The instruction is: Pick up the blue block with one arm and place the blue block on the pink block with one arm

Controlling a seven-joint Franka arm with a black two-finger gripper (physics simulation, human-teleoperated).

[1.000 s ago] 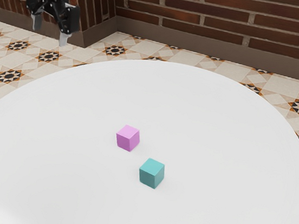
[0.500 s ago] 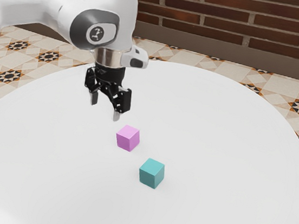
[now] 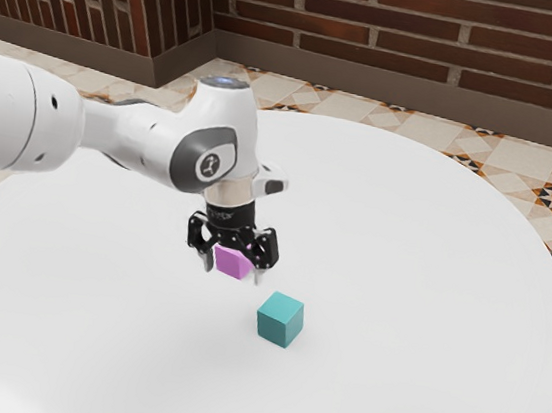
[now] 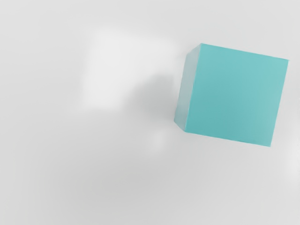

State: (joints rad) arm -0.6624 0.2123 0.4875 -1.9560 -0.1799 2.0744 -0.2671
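Observation:
The blue block (image 3: pixel 279 319), a teal cube, rests on the round white table (image 3: pixel 427 286) near its middle. In the wrist view the blue block (image 4: pixel 234 101) lies off to one side of my hand, not straight under it. The pink block (image 3: pixel 233 262) sits just up and to the exterior view's left of the blue one, partly covered by my hand. My gripper (image 3: pixel 233 269) hangs low over the table in front of the pink block, fingers apart, open and holding nothing. It is a short way from the blue block, on the exterior view's left.
The white arm (image 3: pixel 84 133) reaches in from the exterior view's left over the table. A patterned tile floor (image 3: pixel 523 166) and a brick wall (image 3: pixel 428 34) lie beyond the table's far edge.
My arm has swung down and toward the exterior view's right, from high at the upper left to just above the table by the two blocks. Neither block has moved.

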